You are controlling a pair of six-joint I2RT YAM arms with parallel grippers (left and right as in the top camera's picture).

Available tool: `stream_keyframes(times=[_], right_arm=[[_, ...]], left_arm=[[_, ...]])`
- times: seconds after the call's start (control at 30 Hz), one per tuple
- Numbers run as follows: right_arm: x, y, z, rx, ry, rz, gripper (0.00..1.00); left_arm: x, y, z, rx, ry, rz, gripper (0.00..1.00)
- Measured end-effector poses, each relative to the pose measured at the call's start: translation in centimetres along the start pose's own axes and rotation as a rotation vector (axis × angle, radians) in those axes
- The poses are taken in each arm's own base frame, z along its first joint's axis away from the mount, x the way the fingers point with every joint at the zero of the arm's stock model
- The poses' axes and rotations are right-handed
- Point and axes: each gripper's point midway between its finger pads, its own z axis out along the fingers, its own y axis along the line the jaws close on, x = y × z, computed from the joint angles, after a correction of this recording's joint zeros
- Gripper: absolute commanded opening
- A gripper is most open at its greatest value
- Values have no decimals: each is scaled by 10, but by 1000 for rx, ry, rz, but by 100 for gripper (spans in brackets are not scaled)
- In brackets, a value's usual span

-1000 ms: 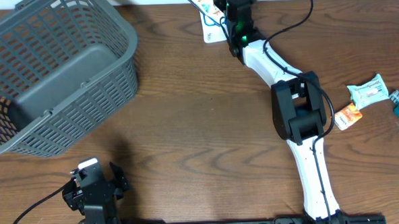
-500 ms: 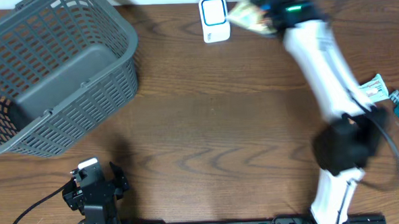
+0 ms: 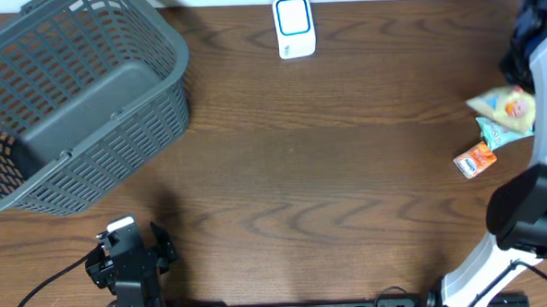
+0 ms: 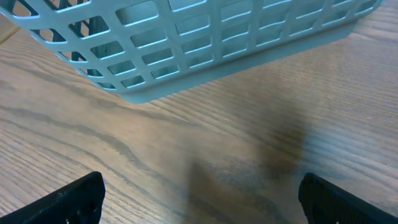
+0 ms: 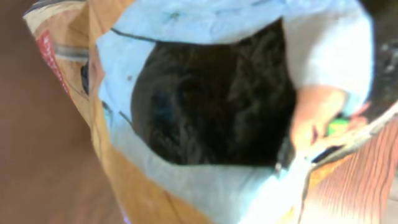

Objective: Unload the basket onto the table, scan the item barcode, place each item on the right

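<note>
On the table (image 3: 284,172), the basket (image 3: 68,98) sits far left, and our left tool (image 4: 199,186) hangs wide open near it. Our right tool (image 3: 523,96) is clamped on the packet (image 3: 499,102), well apart from the scanner (image 3: 294,28). We judge this the carrying step. Next, the packet must be set down among the items on the right.

The left arm (image 3: 129,275) is folded low at the desk's near edge toward the left corner, with the left gripper (image 4: 202,199) level above the desk, jaws wide apart. The right arm (image 3: 543,105) rises from the near right corner and reaches along the right edge, jaws closed on a packet (image 3: 502,103).
</note>
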Motion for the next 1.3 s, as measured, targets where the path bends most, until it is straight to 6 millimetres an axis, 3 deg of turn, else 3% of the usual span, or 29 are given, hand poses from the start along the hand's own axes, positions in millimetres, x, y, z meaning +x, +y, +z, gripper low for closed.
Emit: stream_keyframes(times=[0.1, 0.2, 0.27, 0.3, 0.33, 0.5, 0.63, 0.77, 0.9, 1.03, 1.17, 1.3], right_arm=[[9, -11, 46, 45, 26, 45, 1], [32, -26, 86, 98, 77, 58, 5], [46, -37, 101, 130, 116, 59, 35], [49, -40, 104, 135, 129, 61, 61], [48, -42, 105, 136, 133, 55, 99], [36, -28, 87, 6, 172, -4, 99], [17, -5, 38, -206, 159, -43, 99], [-11, 3, -54, -495, 36, -72, 99], [-23, -29, -155, -688, -148, -76, 99], [-12, -75, -235, -802, -312, -67, 99], [8, -109, -286, -892, -422, -67, 99], [38, -125, -312, -972, -426, -93, 99]], left_arm=[[0, 0, 0, -1, 0, 0, 100], [0, 0, 0, 0, 0, 0, 100], [0, 0, 0, 0, 0, 0, 100], [0, 0, 0, 0, 0, 0, 100], [0, 0, 0, 0, 0, 0, 100], [0, 0, 0, 0, 0, 0, 100], [0, 0, 0, -1, 0, 0, 100], [0, 0, 0, -1, 0, 0, 100], [0, 0, 0, 0, 0, 0, 100], [0, 0, 0, -1, 0, 0, 100], [0, 0, 0, 0, 0, 0, 100], [0, 0, 0, 0, 0, 0, 100]])
